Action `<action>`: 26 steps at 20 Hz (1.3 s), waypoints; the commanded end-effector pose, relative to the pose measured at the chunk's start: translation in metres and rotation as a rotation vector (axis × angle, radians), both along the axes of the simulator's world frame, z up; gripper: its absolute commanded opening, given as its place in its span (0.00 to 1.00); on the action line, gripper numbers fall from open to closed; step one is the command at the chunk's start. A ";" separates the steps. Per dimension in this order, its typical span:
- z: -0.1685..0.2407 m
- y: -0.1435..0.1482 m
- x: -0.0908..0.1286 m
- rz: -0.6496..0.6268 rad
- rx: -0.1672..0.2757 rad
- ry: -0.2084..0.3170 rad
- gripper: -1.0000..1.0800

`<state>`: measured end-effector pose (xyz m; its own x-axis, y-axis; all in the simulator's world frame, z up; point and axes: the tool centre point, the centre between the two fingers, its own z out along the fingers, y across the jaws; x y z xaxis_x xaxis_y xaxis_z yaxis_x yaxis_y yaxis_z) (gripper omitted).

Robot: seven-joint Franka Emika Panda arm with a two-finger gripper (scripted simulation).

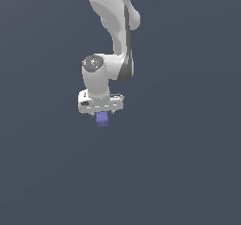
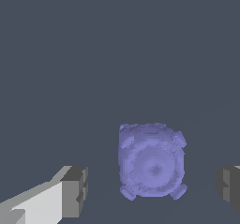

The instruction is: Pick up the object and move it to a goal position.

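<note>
The object, a small blue-purple speckled cube (image 1: pixel 102 119), sits just under the white gripper (image 1: pixel 102 114) in the exterior view. In the wrist view the cube (image 2: pixel 151 160) lies between the two grey fingertips (image 2: pixel 75 190), with a clear gap on each side. The gripper (image 2: pixel 151 190) is open and straddles the cube without touching it. The cube is much narrower than the opening. No goal marker shows in either view.
The white arm (image 1: pixel 113 21) comes down from the top of the exterior view to the hand. A plain dark grey surface (image 1: pixel 188 172) fills the rest of both views.
</note>
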<state>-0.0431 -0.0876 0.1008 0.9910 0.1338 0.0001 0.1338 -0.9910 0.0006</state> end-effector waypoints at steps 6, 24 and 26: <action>-0.011 -0.011 -0.008 0.015 0.001 0.000 0.96; -0.061 -0.011 -0.009 0.016 0.001 0.000 0.96; -0.061 -0.011 -0.009 0.016 0.001 0.000 0.00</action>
